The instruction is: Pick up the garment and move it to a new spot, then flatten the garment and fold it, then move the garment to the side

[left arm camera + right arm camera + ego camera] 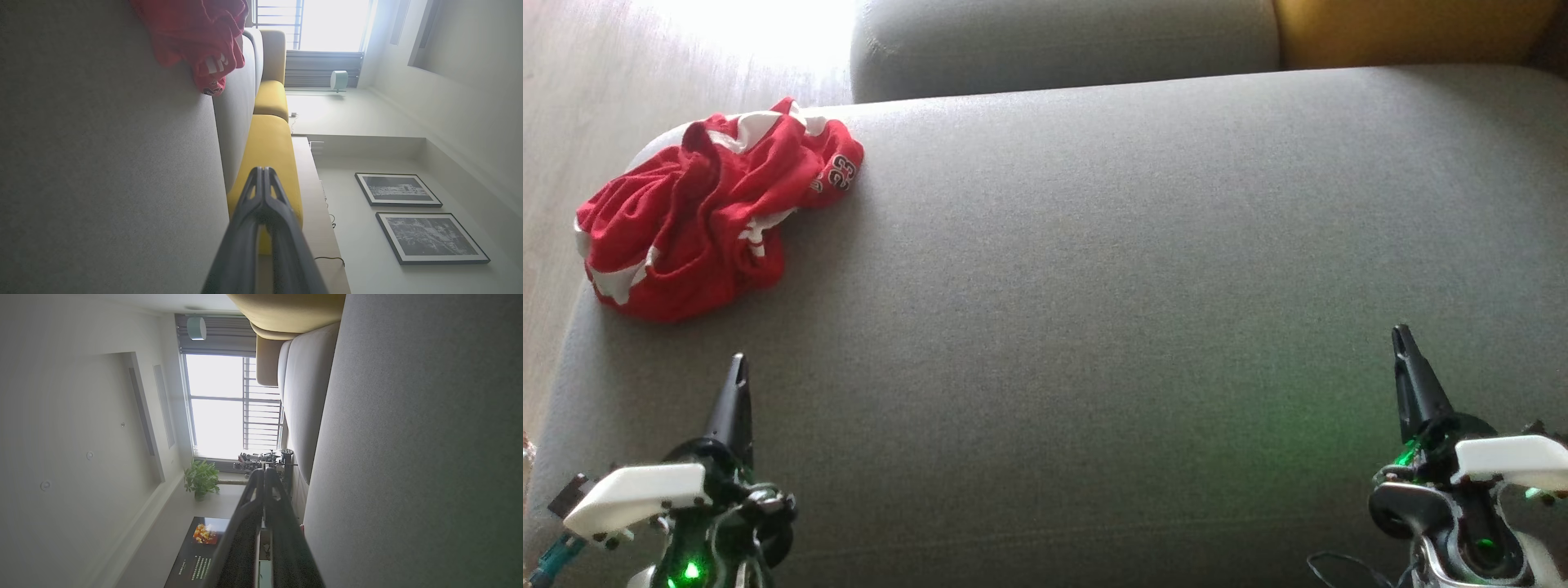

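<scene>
My left fingers and right fingers are both pressed together, holding nothing, low at seven and five o'clock over the grey sofa seat. The red garment lies crumpled at ten o'clock on the seat's corner, well apart from both.

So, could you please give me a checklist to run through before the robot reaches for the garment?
1. Garment located: ok, the red garment lies crumpled at the far left corner of the grey cushion.
2. Is the left end effector free: ok, shut, holding nothing.
3. Is the right end effector free: ok, shut, holding nothing.
4. Jaws ready to grasp: not ok, both are shut.
5. Garment fully supported: cannot tell, it sits right at the cushion's edge.
</scene>
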Robot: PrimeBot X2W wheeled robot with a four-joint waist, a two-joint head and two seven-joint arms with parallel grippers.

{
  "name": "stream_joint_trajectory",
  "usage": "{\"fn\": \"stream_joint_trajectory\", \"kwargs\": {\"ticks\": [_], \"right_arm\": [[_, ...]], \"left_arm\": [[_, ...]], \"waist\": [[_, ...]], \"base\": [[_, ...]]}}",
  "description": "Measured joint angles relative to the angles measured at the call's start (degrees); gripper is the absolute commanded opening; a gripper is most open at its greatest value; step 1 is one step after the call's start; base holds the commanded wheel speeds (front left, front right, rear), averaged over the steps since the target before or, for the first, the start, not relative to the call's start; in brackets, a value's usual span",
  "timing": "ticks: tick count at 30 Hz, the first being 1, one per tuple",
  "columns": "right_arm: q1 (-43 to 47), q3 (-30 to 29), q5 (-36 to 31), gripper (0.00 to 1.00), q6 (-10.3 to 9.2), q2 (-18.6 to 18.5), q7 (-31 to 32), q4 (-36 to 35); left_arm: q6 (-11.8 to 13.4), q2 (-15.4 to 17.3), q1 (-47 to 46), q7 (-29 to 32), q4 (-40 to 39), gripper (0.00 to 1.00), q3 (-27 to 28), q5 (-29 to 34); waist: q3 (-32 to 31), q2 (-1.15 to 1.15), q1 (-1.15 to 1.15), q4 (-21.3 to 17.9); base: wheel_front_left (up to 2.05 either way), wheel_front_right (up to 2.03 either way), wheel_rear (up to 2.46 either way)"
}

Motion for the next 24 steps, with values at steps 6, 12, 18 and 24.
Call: {"fn": "stream_joint_trajectory", "kwargs": {"ticks": [6,12,18,24], "right_arm": [[0.0,0.0,0.0,0.0,0.0,0.0,0.0,0.0],[0.0,0.0,0.0,0.0,0.0,0.0,0.0,0.0],[0.0,0.0,0.0,0.0,0.0,0.0,0.0,0.0],[0.0,0.0,0.0,0.0,0.0,0.0,0.0,0.0]], "left_arm": [[0.0,0.0,0.0,0.0,0.0,0.0,0.0,0.0],[0.0,0.0,0.0,0.0,0.0,0.0,0.0,0.0],[0.0,0.0,0.0,0.0,0.0,0.0,0.0,0.0],[0.0,0.0,0.0,0.0,0.0,0.0,0.0,0.0]], "waist": [[0.0,0.0,0.0,0.0],[0.0,0.0,0.0,0.0],[0.0,0.0,0.0,0.0],[0.0,0.0,0.0,0.0]], "base": [[0.0,0.0,0.0],[0.0,0.0,0.0],[0.0,0.0,0.0],[0.0,0.0,0.0]]}}
